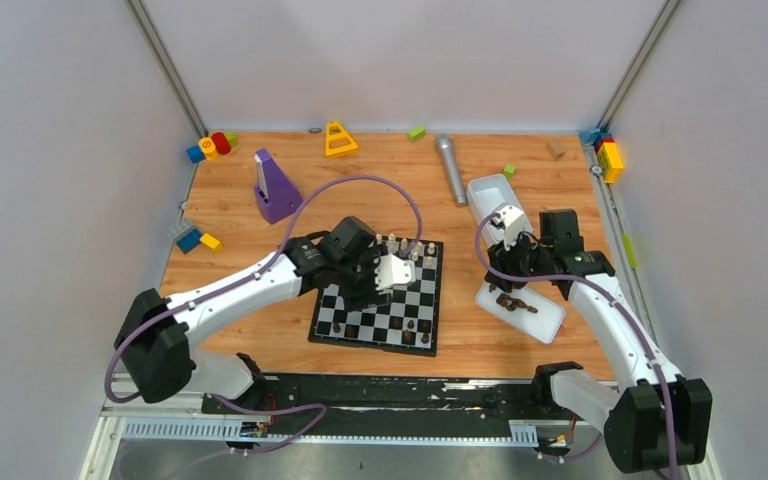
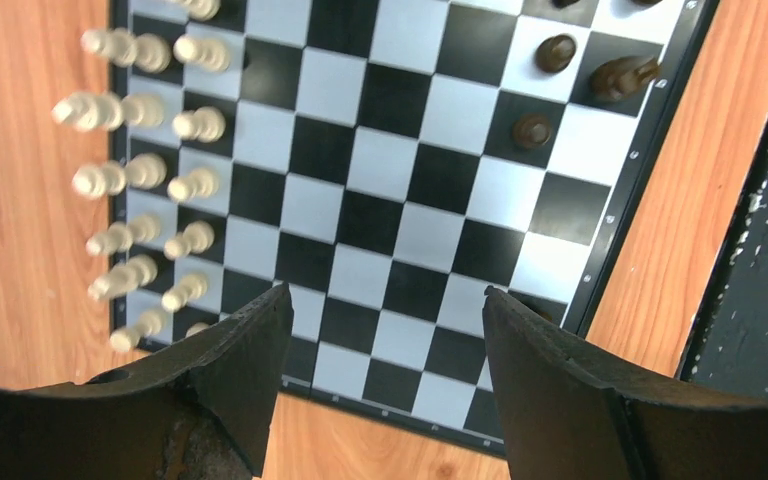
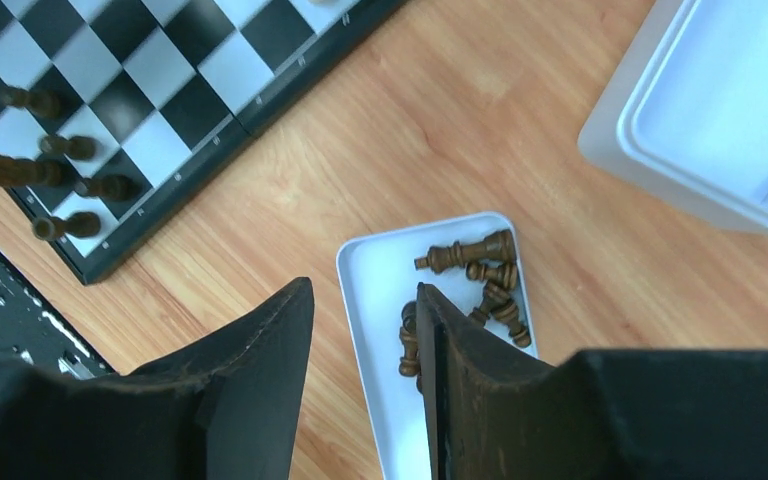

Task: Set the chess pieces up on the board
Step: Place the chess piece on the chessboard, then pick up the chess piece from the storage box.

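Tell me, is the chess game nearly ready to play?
About halfway. The cream pieces stand in two rows on the board. Only a few dark pieces stand opposite. The left gripper and right gripper hold nothing. More brown pieces lie in the white tray, waiting.

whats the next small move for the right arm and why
Probably lower the right gripper onto one of the dark pieces lying in the white tray and close on it. Its jaws hang part open and empty above that tray, the cream pieces already stand in two rows on the board, and only a few dark ones stand on it.
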### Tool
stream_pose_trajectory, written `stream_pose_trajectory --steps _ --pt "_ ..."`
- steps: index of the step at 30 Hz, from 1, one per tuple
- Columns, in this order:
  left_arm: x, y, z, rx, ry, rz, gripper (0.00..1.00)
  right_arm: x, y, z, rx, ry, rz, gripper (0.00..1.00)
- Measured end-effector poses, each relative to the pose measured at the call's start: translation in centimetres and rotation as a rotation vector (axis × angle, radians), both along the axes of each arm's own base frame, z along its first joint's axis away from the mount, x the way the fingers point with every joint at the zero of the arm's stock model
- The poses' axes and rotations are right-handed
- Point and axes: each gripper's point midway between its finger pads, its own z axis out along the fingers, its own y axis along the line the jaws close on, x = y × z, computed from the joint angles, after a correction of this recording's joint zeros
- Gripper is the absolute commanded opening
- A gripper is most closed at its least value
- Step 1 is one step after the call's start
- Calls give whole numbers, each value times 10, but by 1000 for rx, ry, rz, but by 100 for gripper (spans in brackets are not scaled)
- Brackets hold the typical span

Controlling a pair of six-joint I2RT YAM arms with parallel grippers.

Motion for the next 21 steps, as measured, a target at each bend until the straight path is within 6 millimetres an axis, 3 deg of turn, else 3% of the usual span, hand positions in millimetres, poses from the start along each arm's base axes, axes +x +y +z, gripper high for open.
stream_pose_trajectory --steps 4,9,21 --pt "6 20 10 -29 -24 58 79 -8 -9 -29 -63 124 -12 42" --pt "7 25 25 -71 -53 83 80 -25 -18 -55 -122 245 -17 42" --pt "7 28 23 -72 -53 105 80 -44 -48 -67 -281 267 -57 41"
